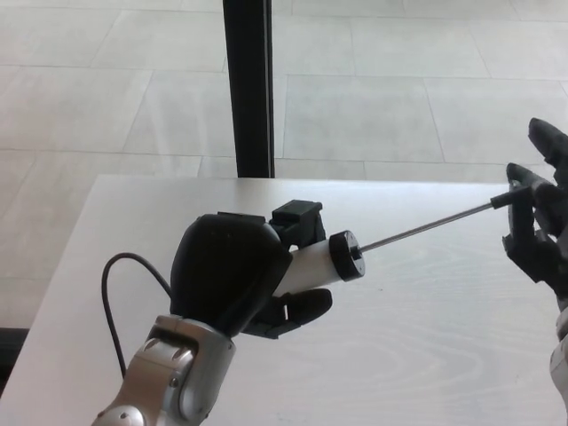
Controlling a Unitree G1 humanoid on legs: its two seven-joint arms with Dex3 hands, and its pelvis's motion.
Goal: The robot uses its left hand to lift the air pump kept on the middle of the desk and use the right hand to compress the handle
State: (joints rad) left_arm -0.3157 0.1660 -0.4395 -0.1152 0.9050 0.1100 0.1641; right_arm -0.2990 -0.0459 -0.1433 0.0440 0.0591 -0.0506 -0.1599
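My left hand (232, 271), a bulky black hand on a silver forearm, is clenched around the white cylindrical barrel of the air pump (312, 264); I hold the pump up off the pale wood-grain desk (426, 337), tilted so that its black end cap faces right and a little upward; a black, blocky finger of that hand lies against the top of the barrel; from the cap a thin metal rod (426, 227) runs out fully extended, rising toward the right edge of the picture; at its far end the small black handle (510, 197) lies against the fingers of my right hand (537, 222), which comes in at the right border; that hand is cut off by the frame, and I cannot tell whether it has closed on the handle; a thin black cable (115, 293) loops over the desk beside my left forearm; behind the desk stands a black upright post (248, 89) on a light tiled floor.
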